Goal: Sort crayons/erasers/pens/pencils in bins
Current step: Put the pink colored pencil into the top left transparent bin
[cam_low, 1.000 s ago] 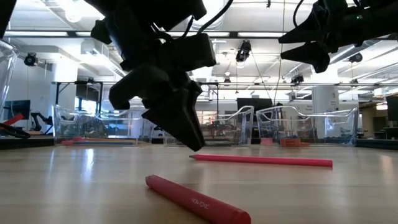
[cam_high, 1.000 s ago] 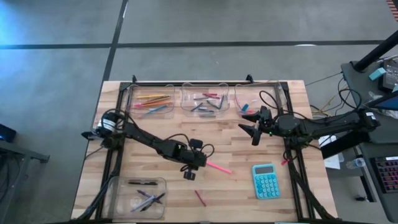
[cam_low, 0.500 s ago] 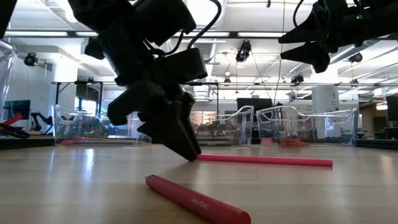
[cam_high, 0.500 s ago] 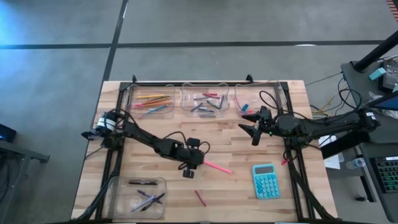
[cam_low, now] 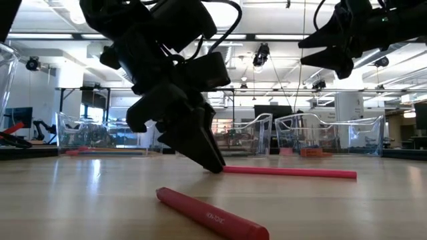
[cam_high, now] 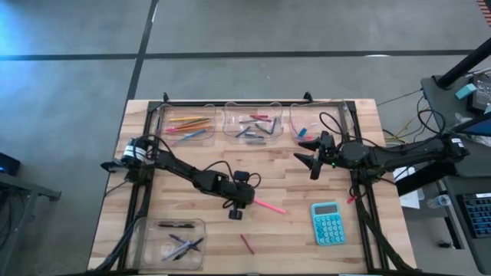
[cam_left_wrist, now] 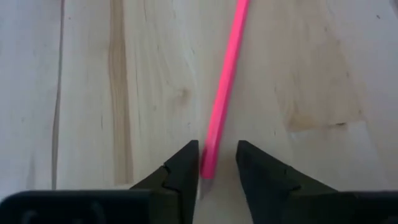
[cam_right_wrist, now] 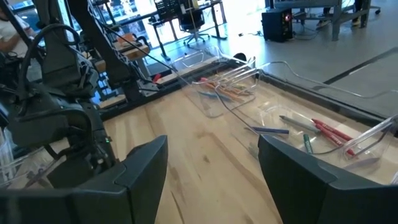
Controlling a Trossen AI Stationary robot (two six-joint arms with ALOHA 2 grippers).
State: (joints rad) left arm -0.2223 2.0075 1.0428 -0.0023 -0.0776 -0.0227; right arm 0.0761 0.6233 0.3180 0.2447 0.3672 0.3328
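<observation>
A long pink pencil (cam_high: 270, 207) lies flat on the wooden table near its middle. My left gripper (cam_high: 250, 201) is down at the table on the pencil's left end, slanting down. It is open, with one finger on each side of that end (cam_left_wrist: 209, 168). My right gripper (cam_high: 311, 157) hangs open and high over the table's far right, holding nothing. A red crayon (cam_high: 246, 244) lies on the table nearer the front edge. It is also close in the low view (cam_low: 210, 215). My left gripper (cam_left_wrist: 216, 155) straddles the pink pencil's end (cam_left_wrist: 210, 163), its fingers pointing along the pencil and slanting down from the table's left. One finger (cam_left_wrist: 186, 165) stands right against the pencil and the other leaves a gap. I cannot tell whether it touches. The pencil lies flat on the table.
Three clear bins stand along the far edge, with pencils (cam_high: 184, 123), crayons (cam_high: 252, 123) and erasers (cam_high: 311, 123). A fourth bin (cam_high: 170, 241) with pens sits at the near left. A teal calculator (cam_high: 327, 223) lies to the right of the pink pencil.
My left gripper has come down to the table and a little toward the table's right edge, onto the pink pencil's left end. The pencil and the crayon lie where they were.
</observation>
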